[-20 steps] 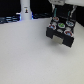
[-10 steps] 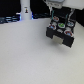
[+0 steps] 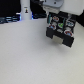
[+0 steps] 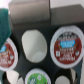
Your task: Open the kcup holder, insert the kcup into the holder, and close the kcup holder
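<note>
The kcup holder (image 3: 61, 31) is a black box at the back of the exterior view's right, with colored pod lids showing on its top. My gripper (image 3: 58, 17) hangs right over it, and its fingers are visible below the arm. The wrist view looks straight down on the holder's tray (image 4: 49, 55). One round slot (image 4: 34, 44) is empty and pale, and red-brown lidded pods (image 4: 66, 46) fill the slots around it. A kcup (image 4: 36, 77) with a green top sits at the frame's edge. It is seated in a slot, not held.
A tall white bottle-like post (image 3: 25, 9) stands at the back of the exterior view's left, with dark equipment (image 3: 9, 19) behind it. The white table (image 3: 30, 55) spreads out in front of the holder. A teal shape (image 4: 5, 22) blurs one corner of the wrist view.
</note>
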You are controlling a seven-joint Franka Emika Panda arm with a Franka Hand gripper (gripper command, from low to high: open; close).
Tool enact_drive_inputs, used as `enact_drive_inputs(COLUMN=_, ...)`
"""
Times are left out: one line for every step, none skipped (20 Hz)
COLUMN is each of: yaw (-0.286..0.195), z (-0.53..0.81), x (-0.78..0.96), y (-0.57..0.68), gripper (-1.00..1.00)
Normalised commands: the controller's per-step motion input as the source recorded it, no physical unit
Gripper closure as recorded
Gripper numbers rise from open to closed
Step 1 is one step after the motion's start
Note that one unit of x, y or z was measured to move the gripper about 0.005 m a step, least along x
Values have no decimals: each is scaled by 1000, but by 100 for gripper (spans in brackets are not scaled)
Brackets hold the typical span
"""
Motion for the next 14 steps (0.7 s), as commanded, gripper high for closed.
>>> enact_drive_inputs(yaw=56, z=8, x=681, y=-133, gripper=-100)
enact_drive_inputs(yaw=55, z=-33, x=734, y=-99, gripper=-100)
enact_drive_inputs(yaw=58, z=-37, x=754, y=-49, gripper=-100)
enact_drive_inputs(yaw=67, z=-29, x=750, y=-11, gripper=-100)
enact_drive_inputs(yaw=70, z=-26, x=750, y=9, gripper=-100)
enact_drive_inputs(yaw=72, z=-47, x=744, y=31, gripper=-100)
enact_drive_inputs(yaw=80, z=-67, x=734, y=83, gripper=-100)
enact_drive_inputs(yaw=83, z=-55, x=717, y=125, gripper=-100)
enact_drive_inputs(yaw=96, z=-46, x=693, y=231, gripper=-100)
enact_drive_inputs(yaw=100, z=-29, x=669, y=305, gripper=-100)
enact_drive_inputs(yaw=111, z=-42, x=631, y=342, gripper=-100)
enact_drive_inputs(yaw=141, z=-101, x=552, y=358, gripper=-100)
enact_drive_inputs(yaw=175, z=-147, x=450, y=308, gripper=-100)
enact_drive_inputs(yaw=209, z=-144, x=361, y=258, gripper=-100)
